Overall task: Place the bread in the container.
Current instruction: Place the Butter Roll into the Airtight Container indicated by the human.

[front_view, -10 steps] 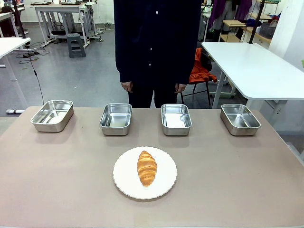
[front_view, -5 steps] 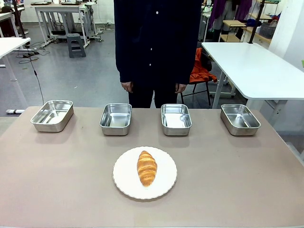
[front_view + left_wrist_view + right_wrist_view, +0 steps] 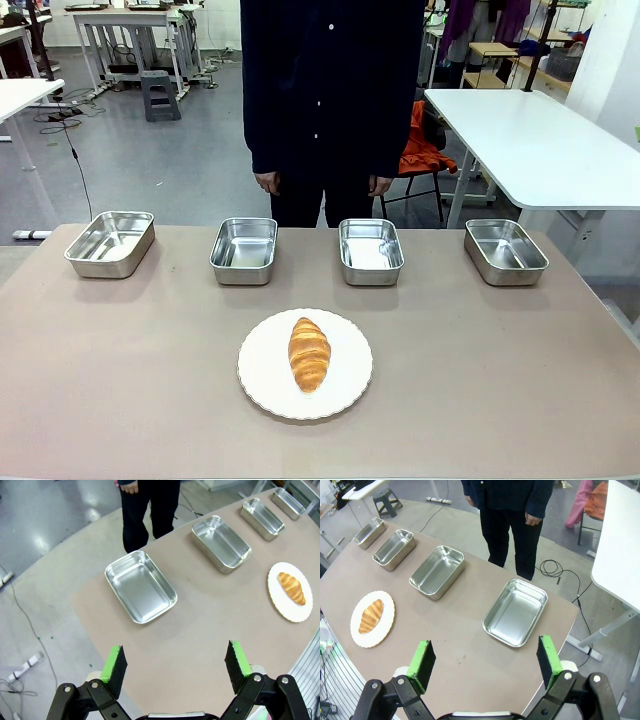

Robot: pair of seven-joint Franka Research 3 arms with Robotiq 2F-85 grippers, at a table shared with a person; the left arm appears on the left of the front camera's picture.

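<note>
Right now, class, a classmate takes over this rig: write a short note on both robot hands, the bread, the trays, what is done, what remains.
Left hand: open, empty, high over the table's left end.
Right hand: open, empty, high over the right end.
Croissant: on the white plate, near side, middle.
Steel trays, all empty, in a far-side row: left end tray, inner left tray, inner right tray, right end tray.
Done: nothing. Left: grasp the croissant, set it in a tray; none is marked as the target.
</note>
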